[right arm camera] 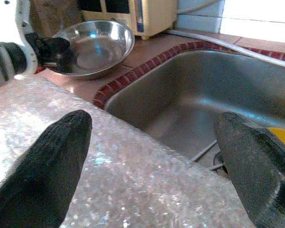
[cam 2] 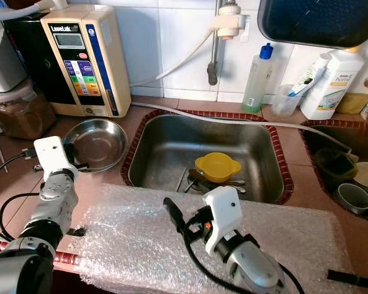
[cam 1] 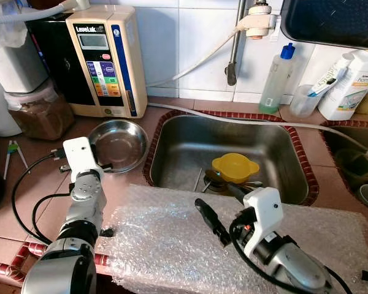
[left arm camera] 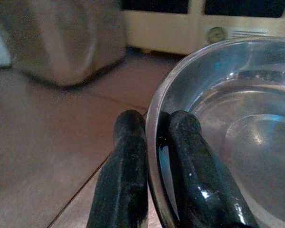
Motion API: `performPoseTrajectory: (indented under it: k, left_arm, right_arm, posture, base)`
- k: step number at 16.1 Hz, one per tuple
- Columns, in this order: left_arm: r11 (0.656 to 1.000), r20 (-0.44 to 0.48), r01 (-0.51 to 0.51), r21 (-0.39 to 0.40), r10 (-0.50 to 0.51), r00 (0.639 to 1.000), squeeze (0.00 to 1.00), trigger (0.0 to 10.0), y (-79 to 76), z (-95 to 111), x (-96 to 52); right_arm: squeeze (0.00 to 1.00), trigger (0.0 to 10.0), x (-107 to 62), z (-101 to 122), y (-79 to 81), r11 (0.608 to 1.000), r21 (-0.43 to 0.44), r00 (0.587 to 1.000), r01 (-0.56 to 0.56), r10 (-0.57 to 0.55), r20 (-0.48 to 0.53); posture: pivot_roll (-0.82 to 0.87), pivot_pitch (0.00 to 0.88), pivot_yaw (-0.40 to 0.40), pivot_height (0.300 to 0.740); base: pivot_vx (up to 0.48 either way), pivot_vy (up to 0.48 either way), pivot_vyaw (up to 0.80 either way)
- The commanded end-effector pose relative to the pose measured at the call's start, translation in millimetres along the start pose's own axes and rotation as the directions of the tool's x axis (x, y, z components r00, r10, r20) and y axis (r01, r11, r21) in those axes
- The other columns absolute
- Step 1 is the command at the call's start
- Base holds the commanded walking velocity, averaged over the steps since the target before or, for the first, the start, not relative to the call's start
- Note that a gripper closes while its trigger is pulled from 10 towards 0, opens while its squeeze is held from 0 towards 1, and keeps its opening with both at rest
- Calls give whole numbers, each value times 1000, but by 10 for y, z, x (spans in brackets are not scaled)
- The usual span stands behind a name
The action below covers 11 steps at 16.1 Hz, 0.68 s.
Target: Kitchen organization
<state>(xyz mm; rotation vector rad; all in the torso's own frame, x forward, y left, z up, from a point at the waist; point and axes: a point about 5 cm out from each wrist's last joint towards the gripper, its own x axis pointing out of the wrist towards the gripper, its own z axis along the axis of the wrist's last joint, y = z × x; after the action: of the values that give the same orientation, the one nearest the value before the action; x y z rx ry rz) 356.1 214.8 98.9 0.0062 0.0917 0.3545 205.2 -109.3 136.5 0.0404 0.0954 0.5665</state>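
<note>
Left wrist view: the left gripper point(left arm camera: 154, 142) pinches the near rim of the steel bowl point(cam 1: 119, 144), which sits left of the sink point(cam 1: 294, 153). The right gripper point(right arm camera: 152, 156) is wide open and empty. The tidying looks barely begun; a yellow bowl point(cam 1: 234, 166) waits in the sink.

the left claw point(cam 1: 104, 165) sits at the near rim of a steel bowl point(cam 1: 118, 144) on the tiled table point(cam 1: 37, 202) — just left of the sink point(cam 1: 190, 144). a yellow bowl point(cam 1: 234, 166) lies in the sink (over some cutlery). the right claw point(cam 1: 224, 208), fingers spread, hovers above bubble wrap point(cam 1: 159, 245) — near the sink's front edge.
</note>
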Motion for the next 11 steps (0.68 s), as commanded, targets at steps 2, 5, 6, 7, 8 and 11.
performPoseTrajectory:
  k: [2,5,6,7,8,11]
  left_arm:
    - [996,54,57,73,-61,997,0,0,-65,27,-27]
    - [986,119,125,114,-138,983,0,0,-186,80,-64]
    - [981,139,156,114,-171,975,0,0,-241,96,-85]
    - [978,151,192,87,-203,967,0,0,-311,95,-118]
    - [975,154,207,80,-217,964,0,0,-334,88,-132]
    - [969,172,234,79,-244,954,0,0,-376,89,-160]
  right_arm:
    - [0,10000,13,2,-48,1000,1,1000,20,-20,-5]
    - [0,10000,36,18,-52,1000,19,1000,3,-3,2]
    - [0,10000,39,22,-58,1000,27,1000,-1,1,4]
    - [0,10000,45,29,-72,1000,27,1000,-4,4,3]
    - [0,10000,48,31,-79,1000,16,1000,-5,5,2]
    - [0,10000,67,39,-132,999,-18,999,37,-37,10]
  posture:
    - [-12,0,33,740]
    - [-12,0,32,740]
    - [-10,0,27,740]
    - [-12,0,25,740]
    - [-10,0,22,740]
    - [-9,0,18,740]
  base:
    - [0,0,0]
    - [0,0,0]
    - [0,0,0]
    - [0,0,0]
    - [0,0,0]
    - [0,0,0]
